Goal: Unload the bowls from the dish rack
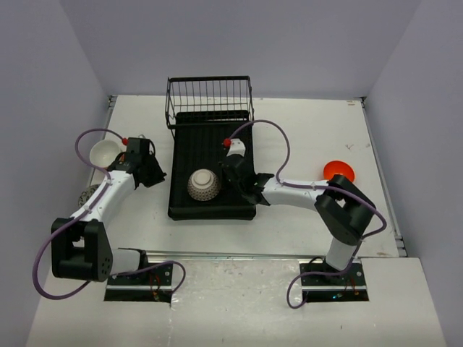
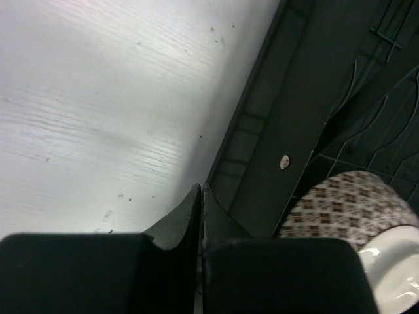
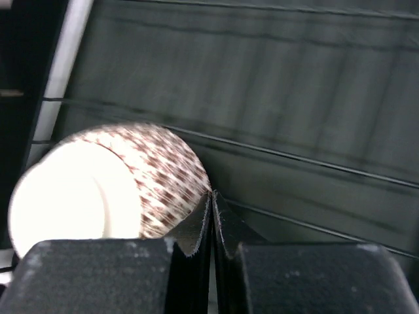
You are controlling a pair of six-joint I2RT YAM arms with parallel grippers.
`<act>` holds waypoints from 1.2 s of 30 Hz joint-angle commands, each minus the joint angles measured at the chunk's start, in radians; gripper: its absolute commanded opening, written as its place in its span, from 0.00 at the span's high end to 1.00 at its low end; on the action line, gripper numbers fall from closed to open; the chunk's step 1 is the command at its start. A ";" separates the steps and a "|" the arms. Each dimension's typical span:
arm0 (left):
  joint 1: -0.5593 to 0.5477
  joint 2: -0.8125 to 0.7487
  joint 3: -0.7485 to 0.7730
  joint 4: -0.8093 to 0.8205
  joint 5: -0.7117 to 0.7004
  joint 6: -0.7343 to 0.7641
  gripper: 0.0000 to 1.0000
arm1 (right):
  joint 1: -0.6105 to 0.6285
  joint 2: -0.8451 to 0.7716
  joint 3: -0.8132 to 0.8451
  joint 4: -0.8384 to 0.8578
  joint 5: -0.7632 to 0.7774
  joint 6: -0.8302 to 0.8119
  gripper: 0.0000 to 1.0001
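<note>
From above, the dish rack lies between both arms. A patterned bowl sits upside down in it, just left of the closed right pincer. The closed left pincer hangs just outside the rack's left rim. Left wrist: fingertips pressed together, rack rim just ahead, bowl to their right. Right wrist: fingertips together, bowl just left of them.

left arm, right arm: white links, black joint housings. lilac cable looped along each. small red cap at each wrist. black base plates at near edge. left gripper, right gripper: matt black blocks, pointed rough-edged fingertips.
</note>
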 commanded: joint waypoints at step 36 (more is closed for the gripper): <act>-0.022 -0.046 0.208 -0.219 0.119 0.077 1.00 | 0.008 -0.183 0.139 -0.372 -0.400 0.225 0.52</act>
